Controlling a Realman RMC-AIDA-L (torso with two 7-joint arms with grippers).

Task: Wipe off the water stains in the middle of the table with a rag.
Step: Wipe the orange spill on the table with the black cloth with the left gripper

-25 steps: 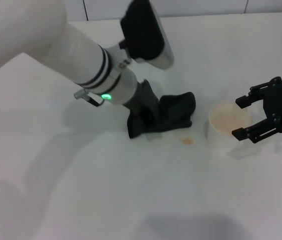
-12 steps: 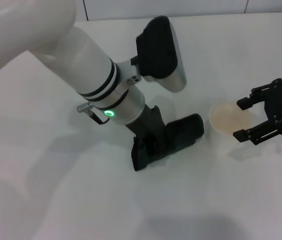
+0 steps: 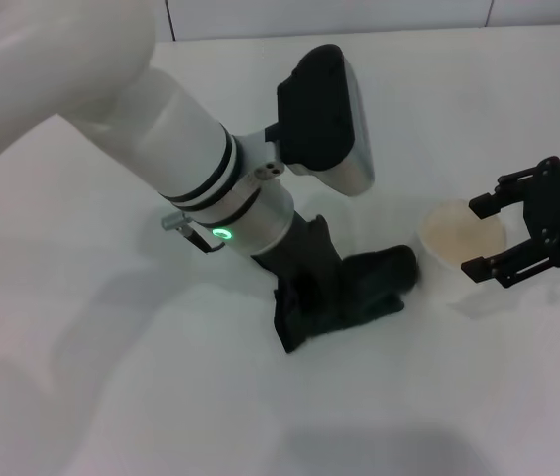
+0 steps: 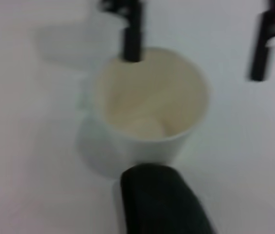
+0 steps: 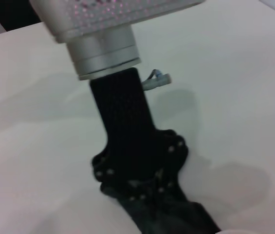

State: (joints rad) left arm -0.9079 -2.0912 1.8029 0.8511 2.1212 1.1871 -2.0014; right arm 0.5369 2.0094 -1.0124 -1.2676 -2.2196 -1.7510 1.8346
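Your left end effector [image 3: 321,288] is clamping the rag [image 3: 351,296] flat on mid-desk [image 3: 111,397] beside the cup [image 3: 461,253]; no water stains are showing, so wiping seems nearly finished; right end effector [image 3: 493,236] is hovering open, empty.

Left gripper [image 3: 309,288] fingers buried in the rag [image 3: 359,293], stain hidden beneath the rag, right gripper [image 3: 503,238] body cut off at 3 o'clock, cup [image 4: 149,109] blurred in left wrist view
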